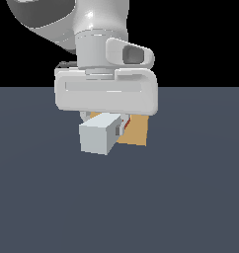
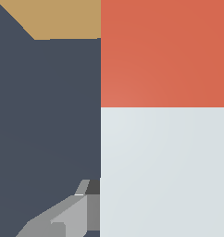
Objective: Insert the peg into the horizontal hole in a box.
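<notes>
Your gripper is clamped on the peg, holding it level above the floor just in front of the box, presumably to aim its orange-red end at the unseen hole.

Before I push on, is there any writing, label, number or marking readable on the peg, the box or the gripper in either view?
None: no text, label, number or sign shows in either view.
The peg has plain grey-white and orange-red faces.
The box is plain tan where it shows; most of it is hidden.
The gripper housing is unmarked white.
</notes>
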Robot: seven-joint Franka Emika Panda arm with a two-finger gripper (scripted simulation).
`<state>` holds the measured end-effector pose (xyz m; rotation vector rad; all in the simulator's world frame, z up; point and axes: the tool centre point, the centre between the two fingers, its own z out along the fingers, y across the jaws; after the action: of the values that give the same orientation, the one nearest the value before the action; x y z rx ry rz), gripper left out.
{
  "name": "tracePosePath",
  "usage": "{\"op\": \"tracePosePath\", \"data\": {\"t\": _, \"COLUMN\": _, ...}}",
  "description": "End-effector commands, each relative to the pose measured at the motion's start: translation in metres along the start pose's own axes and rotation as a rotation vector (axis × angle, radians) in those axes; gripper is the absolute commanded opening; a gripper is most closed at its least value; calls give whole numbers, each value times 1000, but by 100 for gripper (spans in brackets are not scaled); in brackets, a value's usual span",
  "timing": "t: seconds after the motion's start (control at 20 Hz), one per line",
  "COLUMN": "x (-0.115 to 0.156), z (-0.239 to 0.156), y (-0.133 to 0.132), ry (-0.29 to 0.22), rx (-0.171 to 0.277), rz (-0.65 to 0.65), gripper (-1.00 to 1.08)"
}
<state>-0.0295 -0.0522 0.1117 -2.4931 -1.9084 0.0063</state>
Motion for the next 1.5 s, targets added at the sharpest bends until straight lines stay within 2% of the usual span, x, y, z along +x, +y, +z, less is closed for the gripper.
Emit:
{"op": "tracePosePath", "data": {"t": 0.0, "x": 0, "z": -6, "y": 0, "ry": 1, "rx": -4, "rz": -20, "gripper": -100}}
{"op": "tracePosePath", "data": {"t": 1.05, "x": 1, "z": -6, "y": 1, "ry": 1, "rx": -3, "rz": -18, "gripper": -100}}
{"op": "tracePosePath", "data": {"t": 1.25, "x": 14, "z": -6, "y": 0, "ry": 1, "rx": -4, "rz": -18, "gripper": -100}}
{"op": "tracePosePath", "data": {"t": 1.45, "x": 39, "z": -7, "y": -1, "ry": 2, "rx": -5, "rz": -18, "gripper": -100}}
